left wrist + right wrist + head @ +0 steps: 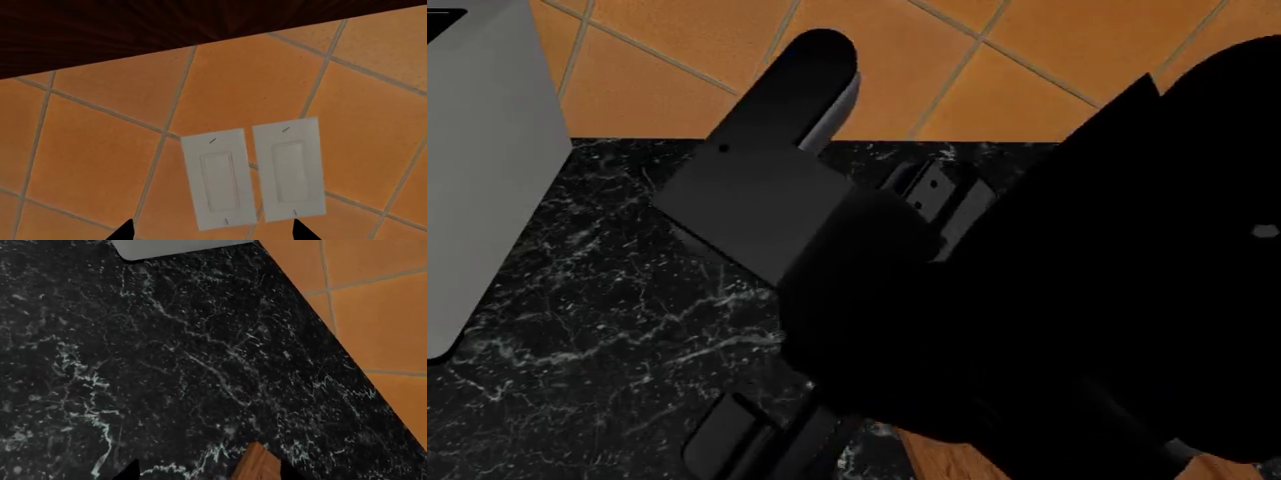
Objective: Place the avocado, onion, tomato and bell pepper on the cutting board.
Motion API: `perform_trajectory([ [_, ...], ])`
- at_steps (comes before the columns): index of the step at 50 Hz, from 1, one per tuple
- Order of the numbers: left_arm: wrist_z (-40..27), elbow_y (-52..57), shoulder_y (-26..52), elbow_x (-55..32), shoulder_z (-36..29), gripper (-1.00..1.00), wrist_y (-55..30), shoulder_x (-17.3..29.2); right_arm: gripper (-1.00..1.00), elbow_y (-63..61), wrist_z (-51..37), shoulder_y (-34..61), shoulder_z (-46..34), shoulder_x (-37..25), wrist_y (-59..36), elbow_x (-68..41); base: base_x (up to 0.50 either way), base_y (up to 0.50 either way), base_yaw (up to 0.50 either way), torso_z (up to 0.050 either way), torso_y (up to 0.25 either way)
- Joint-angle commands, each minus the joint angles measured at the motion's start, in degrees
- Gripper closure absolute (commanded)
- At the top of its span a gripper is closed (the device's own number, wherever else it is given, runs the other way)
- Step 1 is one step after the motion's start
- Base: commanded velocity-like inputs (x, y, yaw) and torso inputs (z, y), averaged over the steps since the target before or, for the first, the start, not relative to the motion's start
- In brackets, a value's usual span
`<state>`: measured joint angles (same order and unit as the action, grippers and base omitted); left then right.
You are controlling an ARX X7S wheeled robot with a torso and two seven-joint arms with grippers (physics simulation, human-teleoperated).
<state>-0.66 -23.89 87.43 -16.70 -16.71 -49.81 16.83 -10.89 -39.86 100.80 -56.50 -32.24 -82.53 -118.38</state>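
While neither wrist camera shows any fruit or vegetable, the main risk is working blind. The left claw (213,234) points at the orange tiled wall (100,150) and two white switch plates (253,175), well away from anything to pick; its two dark tips stand apart with nothing between them, so it looks open and empty. The right claw (208,472) hangs over the black marble worktop (167,365), its tips also spread and empty, with a corner of the cutting board (257,465) just beneath it. The avocado, onion, tomato and bell pepper appear in no view, so where they lie cannot be told. From the head view, a dark arm (1068,300) blocks most of the scene, leaving only worktop, wall, a grey appliance (481,180) and part of the cutting board. Reaching now could drive the left claw into the wall or switches, or knock unseen produce off the worktop.
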Motion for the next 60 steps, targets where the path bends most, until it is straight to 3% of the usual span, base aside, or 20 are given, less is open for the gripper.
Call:
perform_trajectory([
  [1, 1.60, -2.13, 0.79, 1.04, 1.11, -1.00, 1.34, -1.90, -1.00, -1.93, 1.24, 0.41, -0.25, 4.40, 2.11, -3.14, 0.00, 0.00, 0.00, 0.000, 0.000],
  [32, 1.52, -3.49, 1.59, 0.87, 0.35, -1.00, 2.29, -2.51, -1.00, -10.58, -3.04, 0.79, -5.17, 8.13, 10.38, -16.40, 0.00, 0.00, 0.00, 0.000, 0.000],
  [49, 1.33, -3.13, 2.09, 0.41, 0.47, -1.00, 1.96, -2.47, -1.00, -14.55, -9.24, 7.09, -13.56, 7.27, 14.96, -28.58, 0.00, 0.00, 0.00, 0.000, 0.000],
  [60, 1.12, -2.66, 1.78, 0.02, 0.85, -1.00, 1.74, -2.02, -1.00, -15.96, -9.14, 7.41, -13.53, 9.43, 17.31, -30.18, 0.00, 0.00, 0.00, 0.000, 0.000],
])
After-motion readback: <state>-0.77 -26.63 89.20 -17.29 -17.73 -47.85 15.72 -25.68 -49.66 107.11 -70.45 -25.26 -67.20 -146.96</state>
